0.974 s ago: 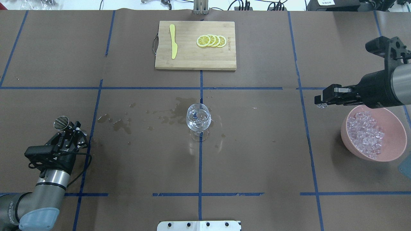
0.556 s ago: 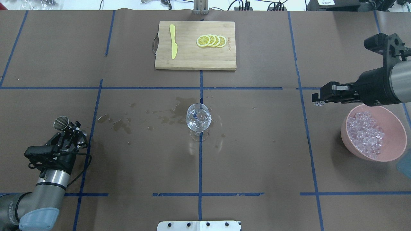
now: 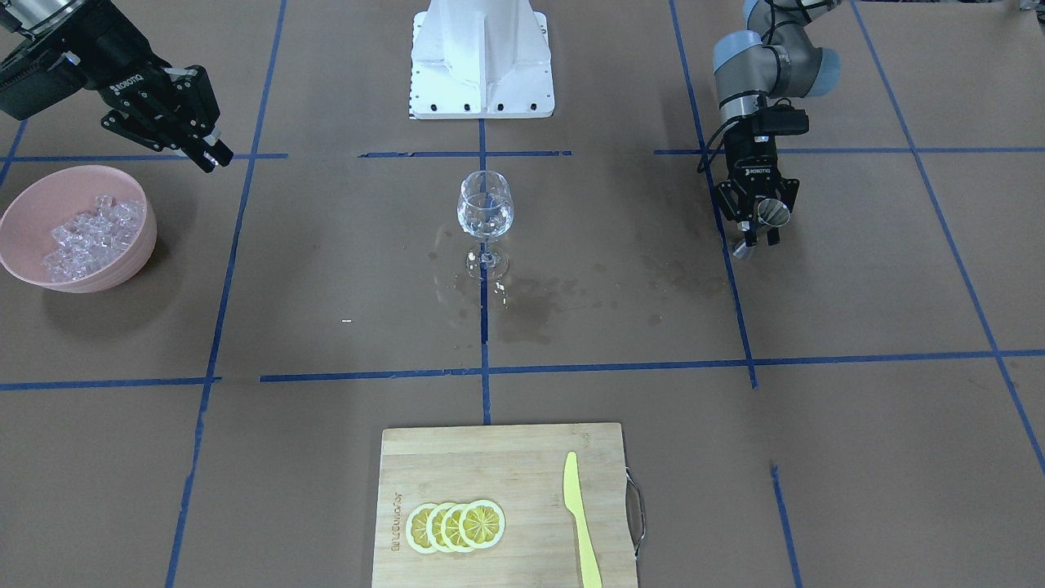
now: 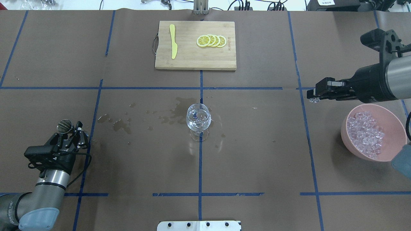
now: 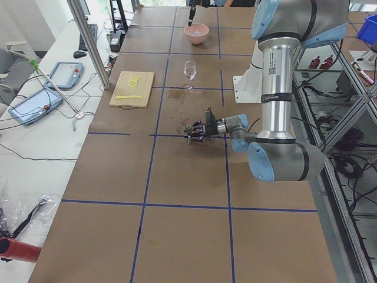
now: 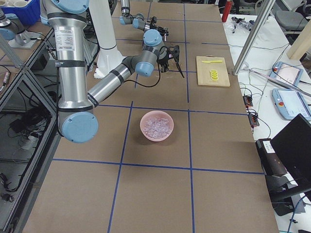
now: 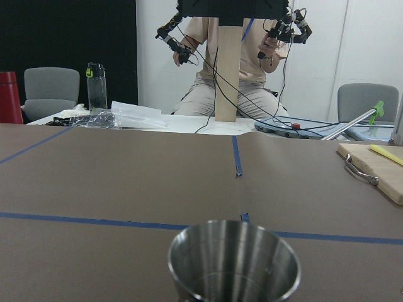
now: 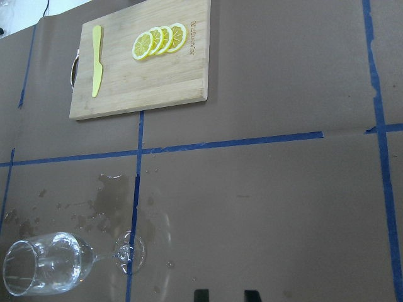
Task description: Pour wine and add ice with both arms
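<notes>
Ice heaped in pink bowl, far right. Wine glass centre, a little clear wine inside. Right gripper, pinching one cube, still hovers near the bowl's rim, not yet at the glass. Left gripper clamps steel cup; pouring looks done.

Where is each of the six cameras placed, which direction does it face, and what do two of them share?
Front-facing: across the table, facing the robot; left gripper with cup, right gripper, glass.
Overhead: behind the robot, looking down; right gripper holds an ice cube.
Exterior left: table's left end; left arm near.
Exterior right: right end; right arm near, bowl.
Left wrist: over the cup toward an operator.
Right wrist: down at glass, board; fingertips show.
Shared: both wrist views see the board.
</notes>
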Tool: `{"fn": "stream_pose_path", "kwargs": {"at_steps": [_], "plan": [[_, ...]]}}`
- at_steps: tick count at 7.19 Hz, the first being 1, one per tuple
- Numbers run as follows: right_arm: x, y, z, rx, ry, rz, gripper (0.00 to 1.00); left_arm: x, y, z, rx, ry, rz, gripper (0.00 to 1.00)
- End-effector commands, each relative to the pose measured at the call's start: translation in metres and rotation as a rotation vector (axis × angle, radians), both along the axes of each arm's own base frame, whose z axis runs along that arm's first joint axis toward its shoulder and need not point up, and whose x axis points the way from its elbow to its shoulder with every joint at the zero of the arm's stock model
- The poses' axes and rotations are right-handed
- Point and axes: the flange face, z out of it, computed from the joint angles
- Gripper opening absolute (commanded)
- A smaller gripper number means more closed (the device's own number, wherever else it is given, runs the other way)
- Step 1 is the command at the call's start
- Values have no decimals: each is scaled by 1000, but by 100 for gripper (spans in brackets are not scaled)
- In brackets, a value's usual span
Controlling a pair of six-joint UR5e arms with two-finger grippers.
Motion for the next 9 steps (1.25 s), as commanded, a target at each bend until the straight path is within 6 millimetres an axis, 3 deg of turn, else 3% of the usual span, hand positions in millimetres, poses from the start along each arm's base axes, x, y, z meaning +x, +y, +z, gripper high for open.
{"fn": "stream_pose_path", "kwargs": {"at_steps": [1,2,3,6,8,9], "plan": [[-3,0,-5,-1,-11,-1,0,-1,-1,-1,1,-2,-1,76],[-8,-3,-18,-8,-36,4,0,-1,-1,-1,2,-7,1,100],[-15,-3,-28,-27,-58,6,0,-1,-1,-2,-1,-10,5,100],[-20,-3,-30,-23,-60,5,0,1,4,-19,-74,-1,132,100],[-25,-2,-37,-15,-69,-1,0,-37,13,-24,-106,-30,203,100],[-29,-4,-43,-9,-76,9,0,-38,17,-21,-141,-29,250,100]]}}
